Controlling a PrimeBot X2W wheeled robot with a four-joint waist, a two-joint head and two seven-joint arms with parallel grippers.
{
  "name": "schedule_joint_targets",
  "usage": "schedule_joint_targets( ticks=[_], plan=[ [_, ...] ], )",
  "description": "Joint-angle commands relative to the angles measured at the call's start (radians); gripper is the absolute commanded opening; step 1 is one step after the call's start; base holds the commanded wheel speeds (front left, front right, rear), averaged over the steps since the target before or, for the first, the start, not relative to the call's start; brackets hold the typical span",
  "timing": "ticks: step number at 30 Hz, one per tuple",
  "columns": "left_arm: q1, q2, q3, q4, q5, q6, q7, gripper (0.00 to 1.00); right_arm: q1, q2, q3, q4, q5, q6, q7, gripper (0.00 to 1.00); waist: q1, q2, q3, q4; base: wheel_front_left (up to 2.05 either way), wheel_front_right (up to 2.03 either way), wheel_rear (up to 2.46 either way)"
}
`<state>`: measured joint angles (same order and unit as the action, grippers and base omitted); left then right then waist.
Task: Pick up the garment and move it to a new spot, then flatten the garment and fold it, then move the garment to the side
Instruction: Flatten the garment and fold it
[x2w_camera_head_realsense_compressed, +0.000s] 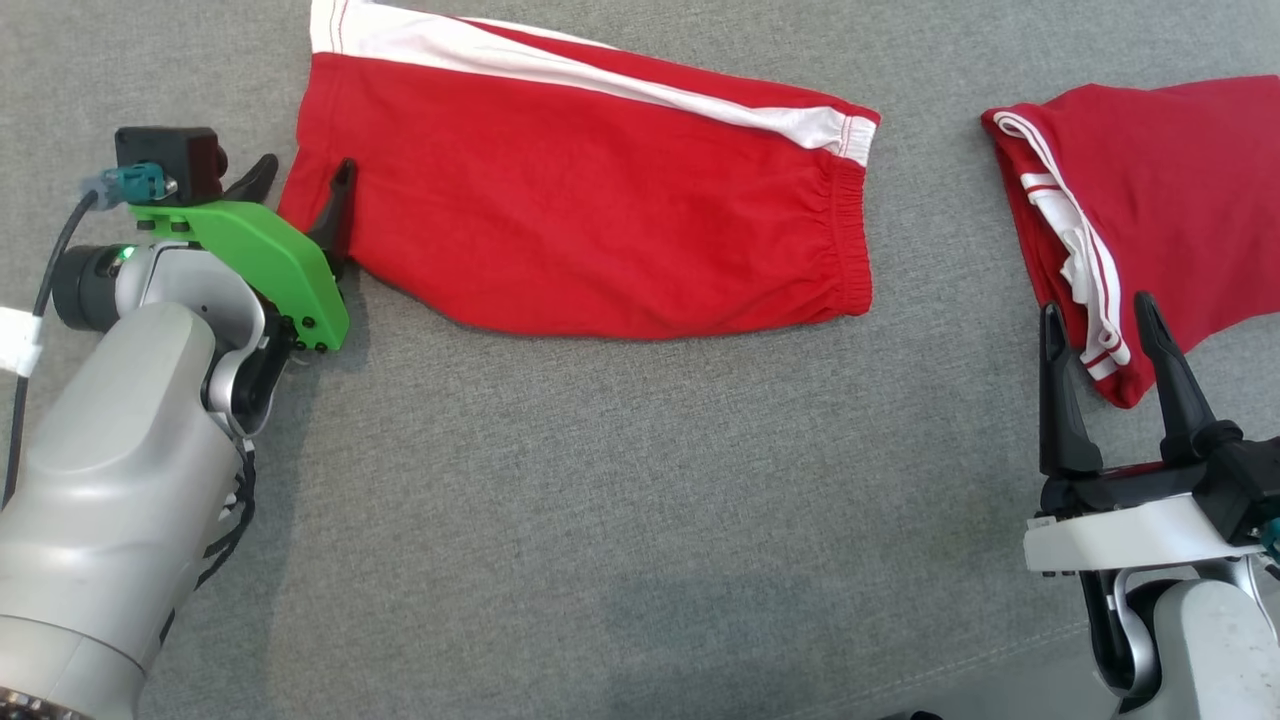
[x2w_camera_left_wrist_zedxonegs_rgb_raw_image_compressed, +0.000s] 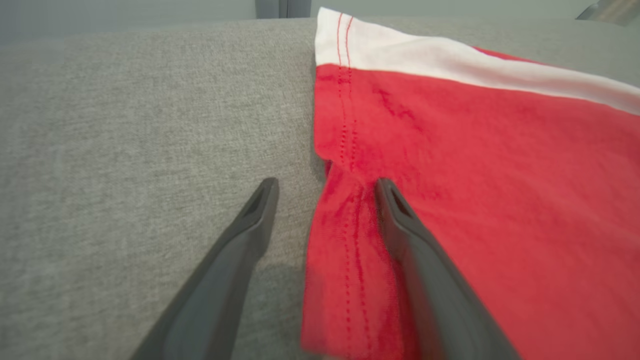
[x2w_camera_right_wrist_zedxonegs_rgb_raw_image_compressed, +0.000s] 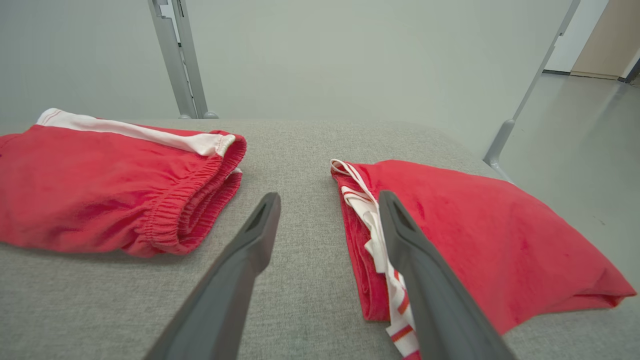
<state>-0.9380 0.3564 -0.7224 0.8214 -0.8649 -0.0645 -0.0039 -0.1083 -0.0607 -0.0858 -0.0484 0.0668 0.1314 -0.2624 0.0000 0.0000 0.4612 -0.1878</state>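
Note:
Red shorts (x2w_camera_head_realsense_compressed: 600, 220) with a white side stripe lie folded flat on the grey cloth surface (x2w_camera_head_realsense_compressed: 620, 500), waistband to the right. My left gripper (x2w_camera_head_realsense_compressed: 306, 165) is open at their left hem; in the left wrist view the gripper (x2w_camera_left_wrist_zedxonegs_rgb_raw_image_compressed: 326, 185) straddles the hem corner of the shorts (x2w_camera_left_wrist_zedxonegs_rgb_raw_image_compressed: 500, 200), one finger on the red cloth, the other over bare grey. A second red garment (x2w_camera_head_realsense_compressed: 1170, 190) with white trim lies folded at the right. My right gripper (x2w_camera_head_realsense_compressed: 1097, 305) is open at its near left edge, holding nothing.
In the right wrist view the shorts (x2w_camera_right_wrist_zedxonegs_rgb_raw_image_compressed: 100, 195) and the trimmed garment (x2w_camera_right_wrist_zedxonegs_rgb_raw_image_compressed: 475, 225) lie apart with a bare grey strip (x2w_camera_right_wrist_zedxonegs_rgb_raw_image_compressed: 290, 150) between them. Metal frame posts (x2w_camera_right_wrist_zedxonegs_rgb_raw_image_compressed: 175, 55) stand behind the surface. The surface ends at the right, with floor (x2w_camera_right_wrist_zedxonegs_rgb_raw_image_compressed: 590, 140) beyond.

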Motion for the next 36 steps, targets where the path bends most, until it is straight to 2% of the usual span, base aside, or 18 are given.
schedule_joint_targets(
  ticks=[1,2,4,10,17,22,32,36],
  plan=[
    [0.012,-0.017,-0.017,0.016,-0.007,-0.014,0.032,1.0,0.002,0.002,-0.002,0.002,0.002,-0.002,-0.003,1.0,0.0,0.0,-0.001,0.0,0.0,0.0,0.0],
    [0.012,-0.023,-0.021,0.018,-0.014,-0.019,0.046,0.61,0.0,0.003,-0.001,0.002,0.001,-0.002,-0.003,1.0,0.0,0.0,-0.001,-0.001,0.0,0.0,0.0],
    [0.013,-0.035,-0.028,0.018,-0.025,-0.03,0.065,0.0,-0.003,0.004,-0.002,0.002,0.0,-0.002,-0.003,1.0,0.0,0.0,-0.002,-0.002,0.0,0.0,0.0],
    [0.041,-0.043,-0.037,0.002,-0.052,-0.046,0.09,0.0,0.004,0.006,-0.01,0.009,-0.005,-0.002,-0.003,1.0,0.0,0.0,-0.016,0.002,0.0,0.0,0.0],
    [0.138,-0.039,-0.017,-0.09,-0.06,0.028,0.018,0.0,0.059,0.005,-0.025,0.014,-0.012,-0.002,-0.003,1.0,0.0,0.0,-0.088,0.047,0.0,0.0,0.0],
    [0.259,-0.015,-0.029,-0.236,-0.05,0.109,0.002,0.0,0.105,-0.009,-0.028,0.018,-0.018,-0.002,-0.003,1.0,0.0,0.0,-0.152,0.106,0.0,0.0,0.0],
    [0.494,0.058,-0.024,-0.638,-0.051,0.294,-0.008,0.0,0.151,-0.027,0.013,0.037,-0.018,-0.002,-0.003,1.0,0.0,0.0,-0.229,0.196,0.0,0.0,0.0],
    [0.533,0.093,-0.008,-0.709,-0.05,0.325,-0.018,0.0,0.142,-0.031,0.019,0.041,-0.015,-0.002,-0.003,1.0,0.0,0.0,-0.224,0.205,0.0,0.0,0.0]
  ],
)
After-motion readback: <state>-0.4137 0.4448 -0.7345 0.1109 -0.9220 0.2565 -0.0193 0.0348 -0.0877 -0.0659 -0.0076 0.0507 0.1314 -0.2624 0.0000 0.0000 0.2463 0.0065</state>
